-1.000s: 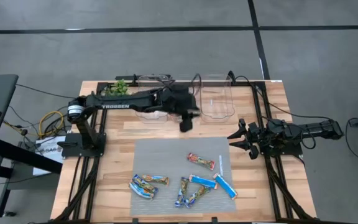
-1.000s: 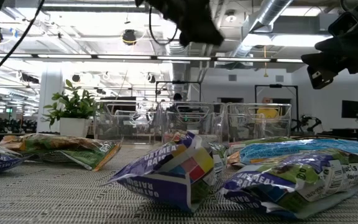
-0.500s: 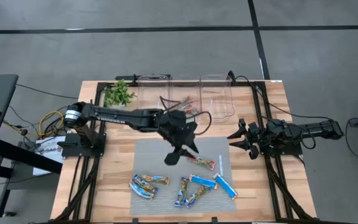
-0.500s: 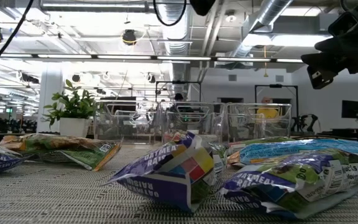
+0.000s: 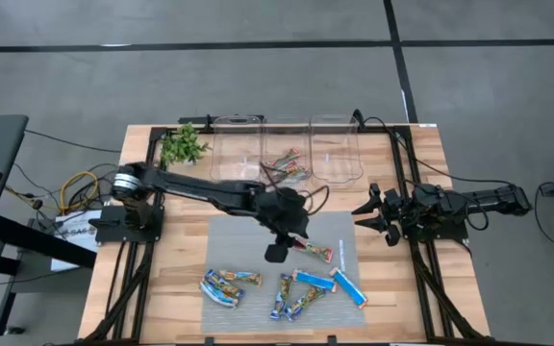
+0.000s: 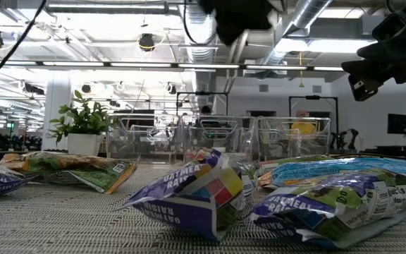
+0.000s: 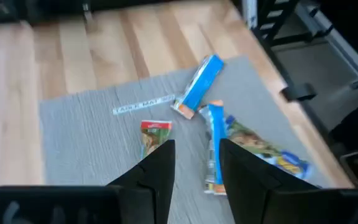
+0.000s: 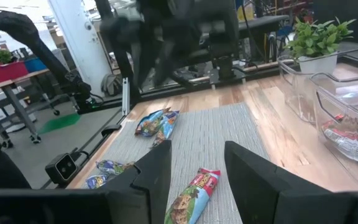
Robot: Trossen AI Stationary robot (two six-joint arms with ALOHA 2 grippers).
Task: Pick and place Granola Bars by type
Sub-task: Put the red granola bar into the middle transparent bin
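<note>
A second earlier my left gripper hung by the middle bin; it had swung back over the grey mat, fingers apart and empty, beside the red-wrapped bar. Remaining granola bars lay along the mat's near edge. My right gripper waited open beside the mat.

Three clear bins stand along the far edge, with one plant near the far left corner. On the single mat lie two blue bars, one red bar and about four blue-yellow bars. The middle bin holds roughly two more red ones.
</note>
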